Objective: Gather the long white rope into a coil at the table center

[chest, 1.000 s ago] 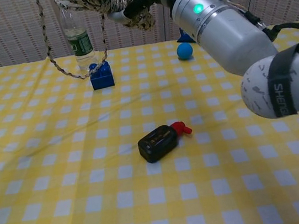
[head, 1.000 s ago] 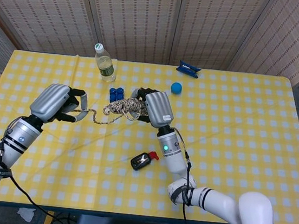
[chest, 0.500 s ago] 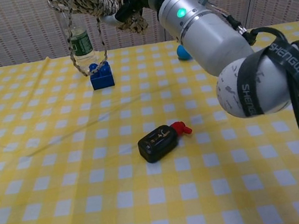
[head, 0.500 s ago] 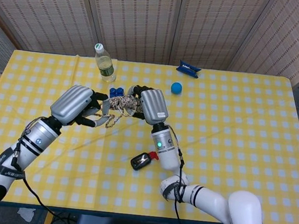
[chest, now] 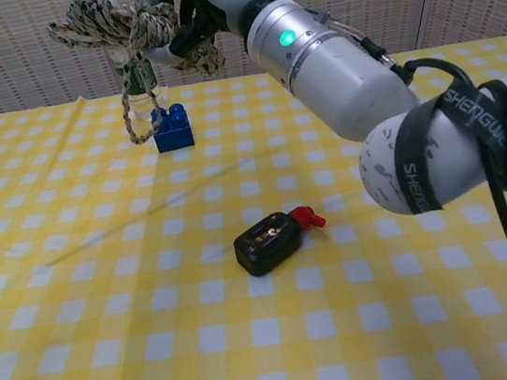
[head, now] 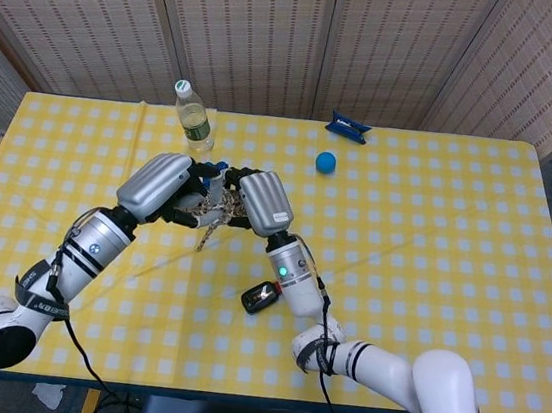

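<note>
The white rope [head: 210,215] is bunched into a loose bundle held in the air above the table's middle, between my two hands. My right hand [head: 260,201] grips the bundle from the right; in the chest view the right hand [chest: 178,13] clutches the rope [chest: 113,26] near the top edge, and one loop hangs down in front of the bottle. My left hand [head: 164,187] has come up against the bundle from the left, its fingers curled on the rope. The chest view does not show the left hand.
A water bottle [head: 194,116] [chest: 134,75] and a blue brick [chest: 172,129] stand behind the rope. A black device with a red tip [head: 262,296] [chest: 268,242] lies nearer the front. A blue ball [head: 326,160] and a blue object [head: 347,127] sit at the back.
My left hand has swung right along the rope until it meets the bundle. The slack between the hands has shortened to one hanging loop. My right hand has shifted slightly left.
</note>
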